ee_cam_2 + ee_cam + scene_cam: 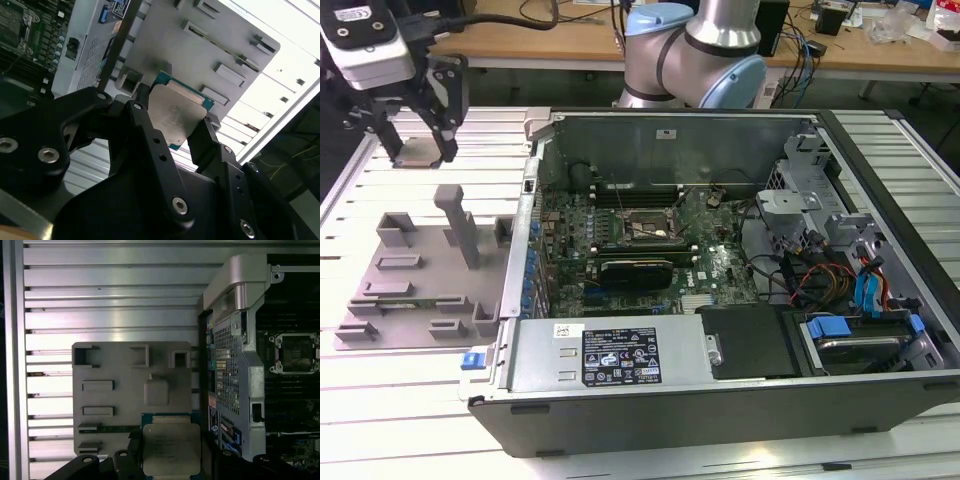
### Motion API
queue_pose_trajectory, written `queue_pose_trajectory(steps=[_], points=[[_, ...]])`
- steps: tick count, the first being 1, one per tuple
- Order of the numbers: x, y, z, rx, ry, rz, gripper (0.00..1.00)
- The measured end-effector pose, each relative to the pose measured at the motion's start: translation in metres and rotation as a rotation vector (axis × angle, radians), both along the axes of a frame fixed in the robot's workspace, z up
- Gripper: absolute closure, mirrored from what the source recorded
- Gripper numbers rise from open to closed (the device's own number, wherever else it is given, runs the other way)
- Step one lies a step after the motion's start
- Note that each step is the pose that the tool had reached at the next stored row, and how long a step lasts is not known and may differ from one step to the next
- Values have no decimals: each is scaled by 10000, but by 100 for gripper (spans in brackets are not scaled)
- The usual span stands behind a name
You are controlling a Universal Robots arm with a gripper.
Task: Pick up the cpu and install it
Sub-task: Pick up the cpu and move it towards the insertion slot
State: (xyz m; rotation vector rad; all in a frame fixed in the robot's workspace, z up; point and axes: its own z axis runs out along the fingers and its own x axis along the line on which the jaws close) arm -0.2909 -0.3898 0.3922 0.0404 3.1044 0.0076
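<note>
Pick done, install left: gripper (175,114) pinches the cpu (170,450) by two opposite edges, lifted clear near the grey fixture (410,290) outside the case (720,370), well apart from the motherboard socket (648,228), so not yet seated.

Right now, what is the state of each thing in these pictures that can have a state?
cpu: lifted, clamped by two opposite edges.
gripper: shut on the cpu.
computer case: open, side cover off.
motherboard socket: empty, no chip seated.
grey fixture: lying flat on the table, apart from the gripper.
</note>
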Motion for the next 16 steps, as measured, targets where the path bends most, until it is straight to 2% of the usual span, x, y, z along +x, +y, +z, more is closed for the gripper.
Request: queue_pose_trajectory(steps=[6, 8, 16], points=[[164, -2, 0, 0, 5, -1, 45], [271, -4, -1, 1, 9, -1, 45], [503, -5, 0, 1, 12, -1, 45]])
